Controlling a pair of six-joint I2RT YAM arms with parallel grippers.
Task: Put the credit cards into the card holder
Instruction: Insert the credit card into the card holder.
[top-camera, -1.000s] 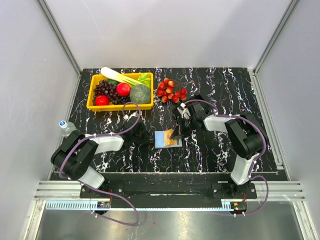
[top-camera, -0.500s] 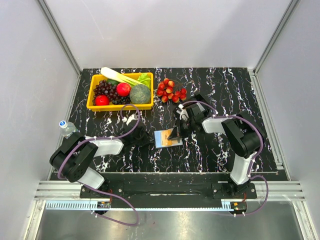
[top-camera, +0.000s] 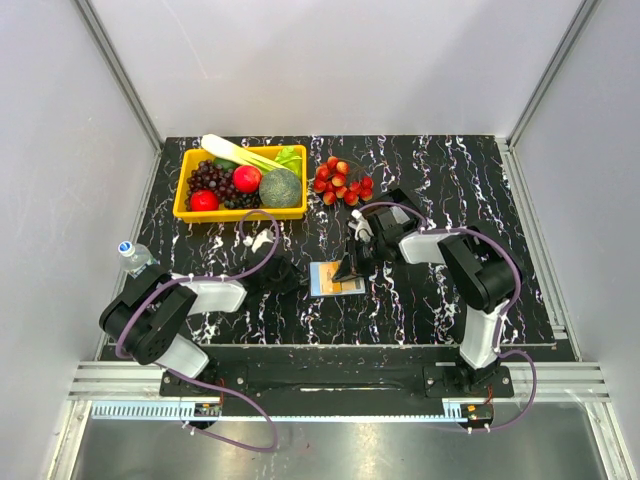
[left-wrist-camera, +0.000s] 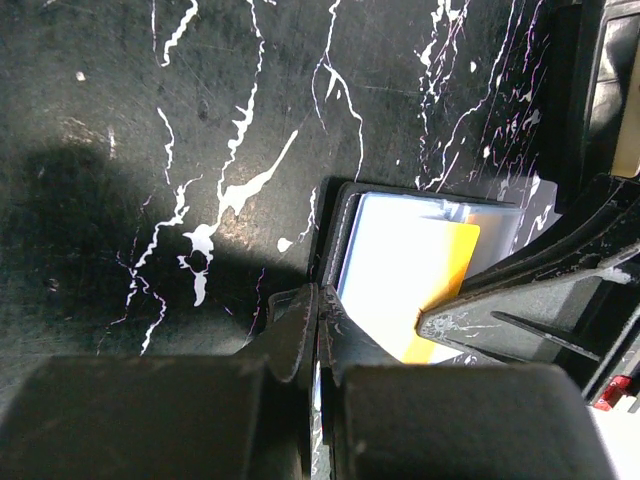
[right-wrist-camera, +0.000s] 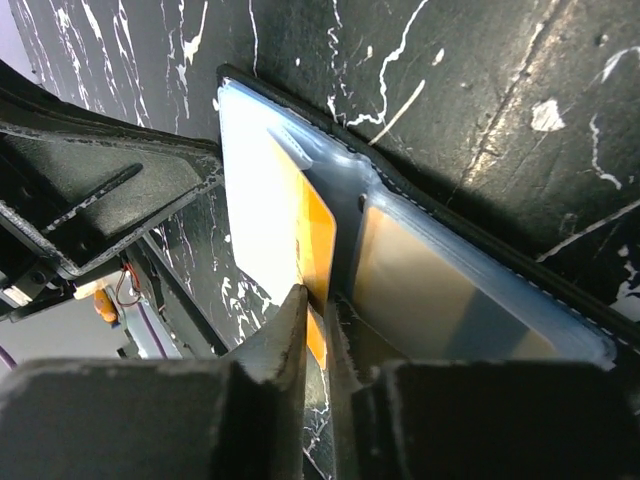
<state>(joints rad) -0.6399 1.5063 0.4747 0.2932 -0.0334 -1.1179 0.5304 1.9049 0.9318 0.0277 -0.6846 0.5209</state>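
The card holder (top-camera: 322, 277) lies open near the table's middle, black outside and light blue inside. My left gripper (top-camera: 293, 279) is shut on its left edge; in the left wrist view (left-wrist-camera: 318, 302) a thin blue sliver sits between the fingers. My right gripper (top-camera: 351, 268) is shut on an orange credit card (right-wrist-camera: 318, 232), whose far end lies on the holder's blue inside (right-wrist-camera: 255, 190). The card also shows in the left wrist view (left-wrist-camera: 442, 288). A second tan card (right-wrist-camera: 440, 295) sits under the holder's clear pocket.
A yellow basket (top-camera: 186, 212) of fruit and vegetables stands at the back left. A pile of strawberries (top-camera: 343, 180) lies behind the right gripper. A small water bottle (top-camera: 133, 254) stands at the table's left edge.
My right gripper has shifted slightly left and back with the orange card, moving it further over the holder. The left gripper has kept its hold on the holder's edge.
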